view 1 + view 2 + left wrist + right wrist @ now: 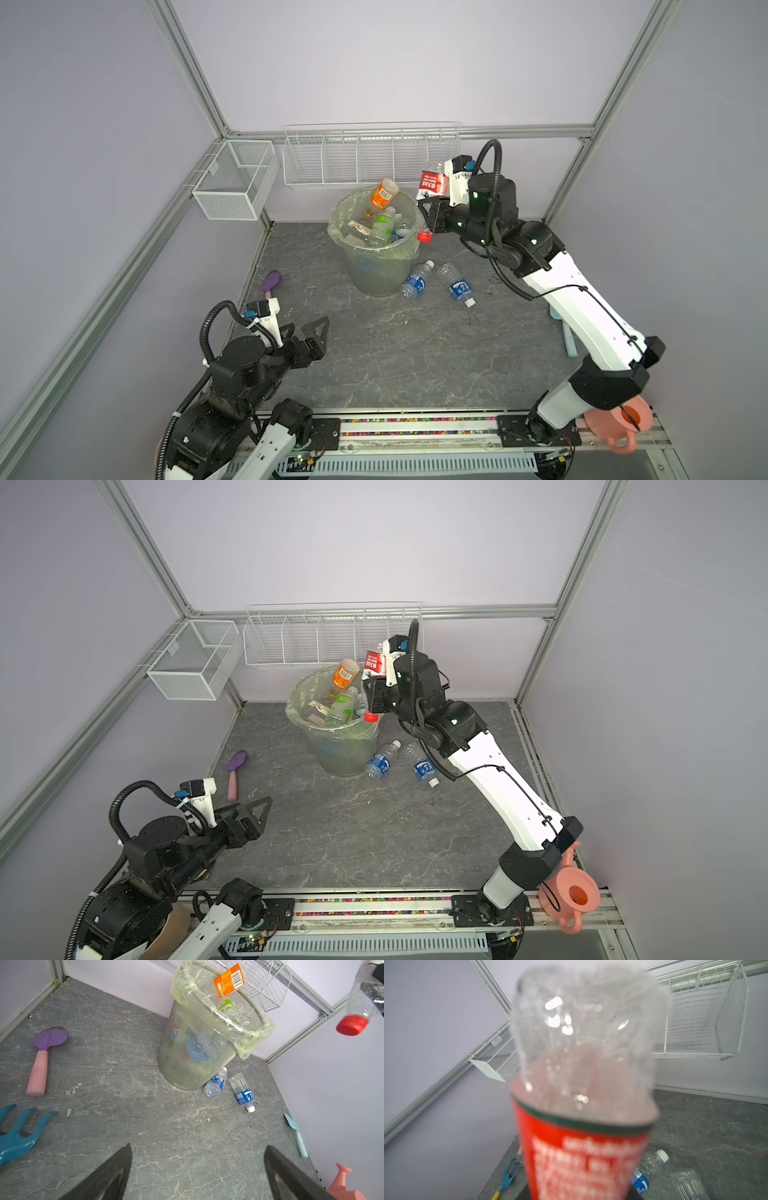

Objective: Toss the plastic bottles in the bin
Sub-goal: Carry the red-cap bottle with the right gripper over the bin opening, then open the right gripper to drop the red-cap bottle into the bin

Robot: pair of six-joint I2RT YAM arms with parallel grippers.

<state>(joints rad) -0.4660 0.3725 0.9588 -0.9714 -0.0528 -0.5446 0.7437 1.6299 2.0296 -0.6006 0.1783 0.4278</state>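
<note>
Grey marbled tabletop (395,353) carries the bin, two bottles and garden tools. A round mesh-walled bin (374,270), lined with a thin green plastic bag, stands near the back wall and is filled with bottles up to its rim. The left gripper (316,332) hovers well above the table at front left, jaws spread wide. The right gripper (430,210) is raised beside the bin's right rim, jaws clamped on a clear red-labelled plastic bottle (432,183) that hangs inverted. An orange-labelled clear bottle (384,193) protrudes over the bin's far rim. One blue-labelled clear bottle (415,282) lies at the bin's base, a second blue-labelled bottle (457,286) just beside it. The held bottle's red cap (424,236) points down.
</note>
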